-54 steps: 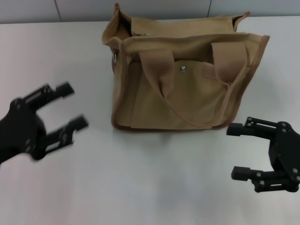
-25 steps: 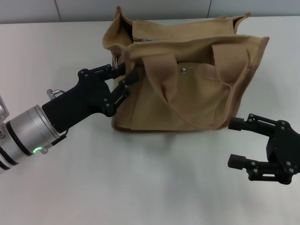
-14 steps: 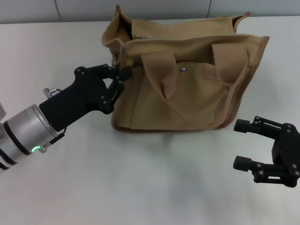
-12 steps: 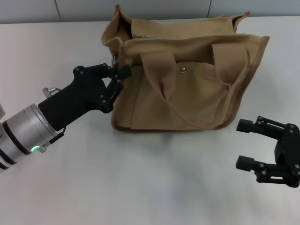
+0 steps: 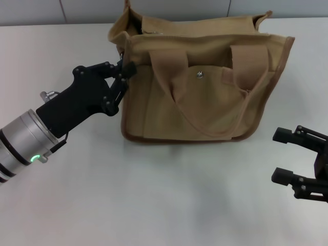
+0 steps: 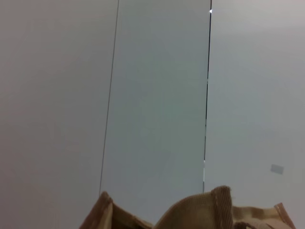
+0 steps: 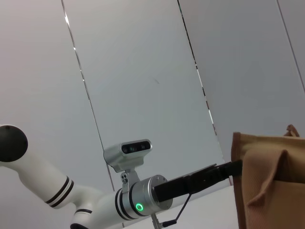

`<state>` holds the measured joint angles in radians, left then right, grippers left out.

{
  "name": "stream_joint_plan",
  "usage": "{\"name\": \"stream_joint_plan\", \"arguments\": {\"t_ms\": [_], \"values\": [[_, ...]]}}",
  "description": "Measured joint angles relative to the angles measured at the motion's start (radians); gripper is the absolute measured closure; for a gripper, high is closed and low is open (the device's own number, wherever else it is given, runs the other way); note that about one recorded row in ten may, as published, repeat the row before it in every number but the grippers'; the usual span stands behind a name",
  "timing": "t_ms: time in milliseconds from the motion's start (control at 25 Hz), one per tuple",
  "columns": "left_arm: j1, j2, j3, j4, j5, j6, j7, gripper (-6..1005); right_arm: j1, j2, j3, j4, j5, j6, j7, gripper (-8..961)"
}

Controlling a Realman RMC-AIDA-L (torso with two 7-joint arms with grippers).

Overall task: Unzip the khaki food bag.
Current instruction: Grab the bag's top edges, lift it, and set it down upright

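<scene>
We see the khaki food bag [image 5: 202,77] standing upright on the white worktop [image 5: 154,205], toward 12 o'clock in the head view, its front pocket with the silver snap [image 5: 200,75] facing us. Two wide strap handles [image 5: 177,84] hang down over the front panel, and brown piping runs along the bag's lower edge and right side. The top edges near 11 o'clock gape a little, with a glimpse of the zipper [image 5: 148,32] between them.

Our left tool [image 5: 125,72] reaches in from 8 o'clock and meets the bag's upper left corner. Its black fingers are pressed together, pinching the canvas at that corner, just below a small metal ring on the bag's side. The arm's silver cuff with a green light [image 5: 34,158] lies low at 8 o'clock.

Our right tool [image 5: 289,156] hovers over the worktop at 4 o'clock, well apart from the bag, its two fingers spread and holding nothing.

In the right wrist view, the left arm [image 7: 143,195] touches the bag's edge [image 7: 267,181].
</scene>
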<state>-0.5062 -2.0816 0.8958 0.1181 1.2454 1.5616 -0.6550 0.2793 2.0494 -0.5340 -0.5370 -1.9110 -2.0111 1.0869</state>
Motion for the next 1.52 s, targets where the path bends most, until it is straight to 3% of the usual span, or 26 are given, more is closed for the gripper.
{"name": "stream_joint_plan", "arguments": {"t_ms": [440, 520, 760, 880, 920, 1040, 1080, 1120, 1280, 1520], "values": [[0.004, 0.002, -0.044, 0.008, -0.012, 0.005, 0.023, 921, 0.007, 0.002, 0.002, 0.003, 0.000, 0.005, -0.001, 140], [0.007, 0.007, -0.120, 0.015, -0.012, 0.003, 0.045, 921, 0.011, 0.006, 0.002, 0.003, 0.000, 0.008, -0.001, 140], [0.023, 0.011, -0.201, 0.102, -0.015, 0.018, 0.031, 933, 0.015, 0.009, 0.019, 0.006, 0.001, 0.010, -0.001, 142], [0.022, 0.013, -0.258, 0.147, -0.017, 0.072, -0.012, 949, 0.019, 0.011, 0.033, 0.007, 0.001, 0.011, -0.002, 143], [0.018, 0.014, -0.267, 0.160, -0.018, 0.150, -0.032, 954, 0.023, 0.012, 0.038, 0.007, 0.001, 0.011, -0.002, 144], [0.017, 0.011, -0.246, 0.160, -0.012, 0.216, -0.028, 968, 0.028, 0.013, 0.039, 0.010, 0.001, 0.013, -0.002, 145], [0.017, 0.007, -0.218, 0.154, -0.009, 0.239, -0.021, 972, 0.032, 0.014, 0.039, 0.014, 0.001, 0.016, -0.002, 145], [0.014, 0.004, -0.133, 0.130, -0.006, 0.242, 0.009, 977, 0.037, 0.015, 0.039, 0.020, 0.001, 0.023, -0.002, 145], [0.013, 0.003, -0.054, 0.078, -0.010, 0.227, 0.075, 995, 0.041, 0.015, 0.039, 0.023, 0.001, 0.027, -0.003, 146], [0.089, 0.010, -0.091, 0.067, -0.041, 0.280, 0.118, 953, 0.045, 0.015, 0.039, 0.023, 0.002, 0.028, -0.002, 148]]}}
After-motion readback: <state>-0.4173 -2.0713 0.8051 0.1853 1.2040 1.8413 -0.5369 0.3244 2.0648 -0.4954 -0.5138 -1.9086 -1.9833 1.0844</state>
